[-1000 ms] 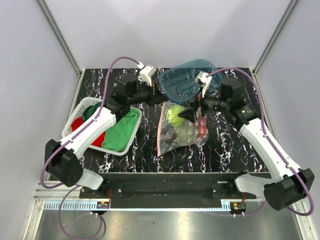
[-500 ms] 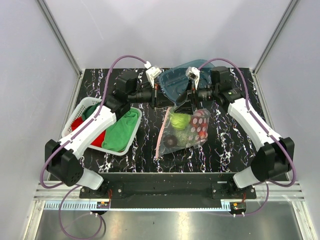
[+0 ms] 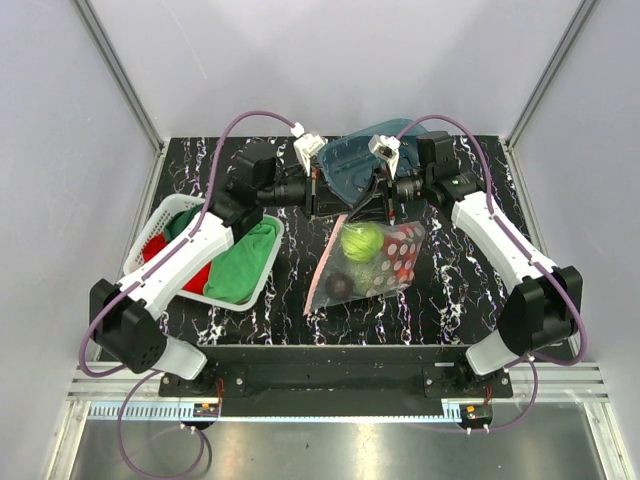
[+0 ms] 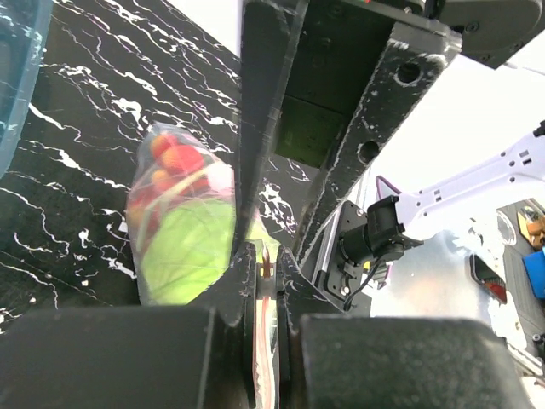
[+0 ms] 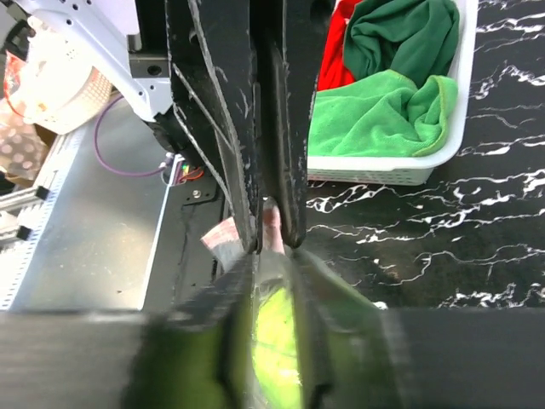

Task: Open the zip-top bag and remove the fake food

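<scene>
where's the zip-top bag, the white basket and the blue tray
zip-top bag [image 3: 372, 275], top external view, middle of its clear side
white basket [image 3: 228, 302], top external view, near rim
blue tray [image 3: 350, 165], top external view, ribbed middle

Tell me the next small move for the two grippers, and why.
Probably close the right gripper on the edge and open the left gripper to re-grip the bag: both are at its top edge close together, and the food is inside.
</scene>
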`<state>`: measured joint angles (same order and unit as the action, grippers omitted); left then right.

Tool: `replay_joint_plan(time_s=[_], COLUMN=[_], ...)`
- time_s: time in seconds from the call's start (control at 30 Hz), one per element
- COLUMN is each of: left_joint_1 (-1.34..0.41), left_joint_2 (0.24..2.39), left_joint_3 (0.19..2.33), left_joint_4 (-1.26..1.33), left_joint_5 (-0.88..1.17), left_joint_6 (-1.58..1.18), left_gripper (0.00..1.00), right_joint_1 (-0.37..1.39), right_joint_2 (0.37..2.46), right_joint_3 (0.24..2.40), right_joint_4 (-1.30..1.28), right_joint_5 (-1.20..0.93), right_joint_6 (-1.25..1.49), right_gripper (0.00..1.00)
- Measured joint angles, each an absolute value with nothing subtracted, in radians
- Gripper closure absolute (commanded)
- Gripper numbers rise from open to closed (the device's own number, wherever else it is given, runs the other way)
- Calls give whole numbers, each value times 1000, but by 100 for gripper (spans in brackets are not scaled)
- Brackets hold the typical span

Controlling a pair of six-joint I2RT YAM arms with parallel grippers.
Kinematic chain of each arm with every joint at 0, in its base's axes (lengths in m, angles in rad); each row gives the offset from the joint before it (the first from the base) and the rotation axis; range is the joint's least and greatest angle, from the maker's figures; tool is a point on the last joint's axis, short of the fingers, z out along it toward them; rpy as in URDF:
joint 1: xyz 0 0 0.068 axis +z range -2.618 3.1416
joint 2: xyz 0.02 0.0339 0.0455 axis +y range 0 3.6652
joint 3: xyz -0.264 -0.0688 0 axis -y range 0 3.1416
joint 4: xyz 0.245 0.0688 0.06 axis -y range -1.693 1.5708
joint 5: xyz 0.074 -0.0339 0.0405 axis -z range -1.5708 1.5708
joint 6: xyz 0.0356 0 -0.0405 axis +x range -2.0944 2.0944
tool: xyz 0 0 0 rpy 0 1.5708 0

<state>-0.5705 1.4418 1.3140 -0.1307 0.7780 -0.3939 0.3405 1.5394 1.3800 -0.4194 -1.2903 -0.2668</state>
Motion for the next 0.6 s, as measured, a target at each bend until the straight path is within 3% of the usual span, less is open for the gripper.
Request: replay_joint_plan(time_s=[0.03,0.1,0.17,0.2,0.3,0.6], left_joint_1=[-570,-572,-579,-583,-596,-610], left_joint_2=[1441,1436,1425,1417,1384,1255], left_joint_3=[1314,1314,1306,1299,1271,1168], left_joint_4=[-131,-131,-128,-124,-107,-59], left_joint_5=[778,773,758,750,708,594], left_joint_6=[-398,-406,-416,-419,-436,-451], left_gripper=[100,95,77,62,45,41], right_joint_1=[340,340,340,341,344,344], right_joint_2=[1541,1542,1542,1542,1542,1542], right_joint_3=[1380,1380,1380,1380,1380,1380], right_joint_4=[-420,-420,-421,-421,-425,-432], right_joint_5=[-1296,-1301,-1308,-1312,-1317,-1319], right_joint_6=[-268,-267,-266,-265,-265,-260], right_gripper=[100,100,100,100,100,100])
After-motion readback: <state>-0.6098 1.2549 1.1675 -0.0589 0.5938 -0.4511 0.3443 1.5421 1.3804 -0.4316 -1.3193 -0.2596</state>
